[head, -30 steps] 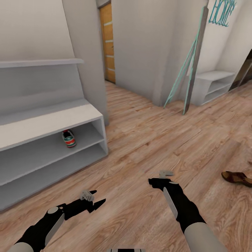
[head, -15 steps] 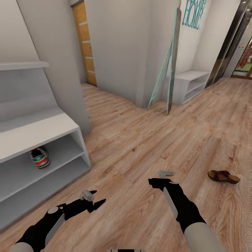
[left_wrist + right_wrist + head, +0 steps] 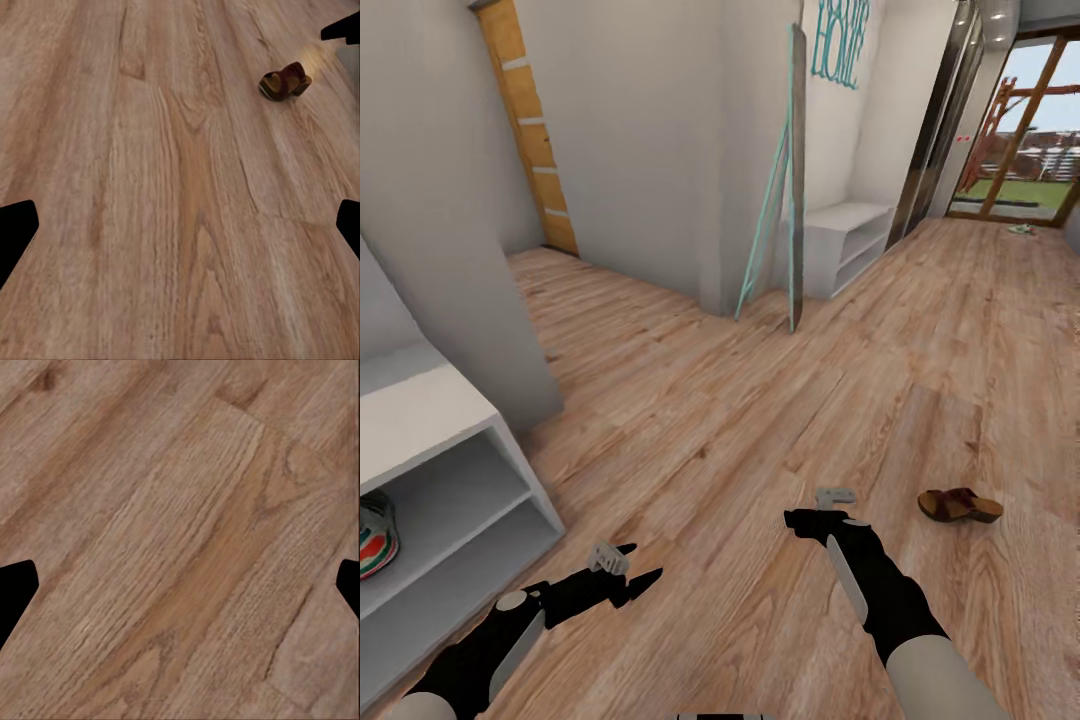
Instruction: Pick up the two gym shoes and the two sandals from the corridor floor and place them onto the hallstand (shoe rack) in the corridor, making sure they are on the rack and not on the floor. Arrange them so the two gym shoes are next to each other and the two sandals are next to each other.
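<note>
One dark brown sandal lies on the wood floor to the right of my right gripper, a short way off. The same sandal shows in the left wrist view, well ahead of the fingers. A white gym shoe with green stripes and a red heel sits on the upper open shelf of the white hallstand at the far left, cut by the picture's edge. My left gripper hangs low over bare floor. Both grippers are open and hold nothing, with fingertips spread wide in the left wrist view and the right wrist view.
A second white rack under teal lettering stands at the back, with a tall leaning mirror beside it. A wall corner juts out next to the hallstand. A small pale object lies far off by the glass door.
The head view has swung right, so the hallstand and gym shoe have slid to the left edge and the glass door has come into view. Both arms hold the same pose.
</note>
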`<state>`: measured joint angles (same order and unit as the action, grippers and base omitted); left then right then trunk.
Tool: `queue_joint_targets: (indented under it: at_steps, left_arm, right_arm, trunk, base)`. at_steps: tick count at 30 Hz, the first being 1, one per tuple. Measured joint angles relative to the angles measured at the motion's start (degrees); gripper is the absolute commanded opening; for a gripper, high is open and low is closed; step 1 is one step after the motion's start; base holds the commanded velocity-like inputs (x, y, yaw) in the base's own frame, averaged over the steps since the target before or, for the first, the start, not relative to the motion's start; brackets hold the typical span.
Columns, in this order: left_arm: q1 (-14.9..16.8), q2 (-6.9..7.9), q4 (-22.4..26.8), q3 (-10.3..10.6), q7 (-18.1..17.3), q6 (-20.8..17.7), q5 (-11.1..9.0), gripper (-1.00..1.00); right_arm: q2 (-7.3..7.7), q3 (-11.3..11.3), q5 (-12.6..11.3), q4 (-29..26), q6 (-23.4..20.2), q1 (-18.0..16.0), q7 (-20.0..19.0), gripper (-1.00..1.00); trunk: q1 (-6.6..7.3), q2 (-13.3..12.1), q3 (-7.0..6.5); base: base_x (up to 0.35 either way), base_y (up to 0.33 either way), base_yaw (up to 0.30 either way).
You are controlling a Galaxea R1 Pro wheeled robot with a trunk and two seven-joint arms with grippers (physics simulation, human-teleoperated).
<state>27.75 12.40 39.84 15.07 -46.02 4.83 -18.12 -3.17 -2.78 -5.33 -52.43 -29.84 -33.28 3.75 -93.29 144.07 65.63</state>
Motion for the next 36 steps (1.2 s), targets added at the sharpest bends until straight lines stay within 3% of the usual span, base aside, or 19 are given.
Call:
queue_joint_targets:
  at_steps: [19,36]
  left_arm:
    - [0.0,0.06,0.0,0.0,0.0,0.0,0.0,1.00]
    - [0.0,0.07,0.0,0.0,0.0,0.0,0.0,1.00]
  right_arm:
    - [0.00,0.0,0.0,0.0,0.0,0.0,0.0,1.00]
    - [-0.01,0.0,0.1,0.0,0.0,0.0,0.0,1.00]
  trunk:
    - [0.00,0.0,-0.38]
    - [0.00,0.0,-0.38]
  base:
    - [0.346,0.000,-0.285]
    - [0.346,0.000,-0.009]
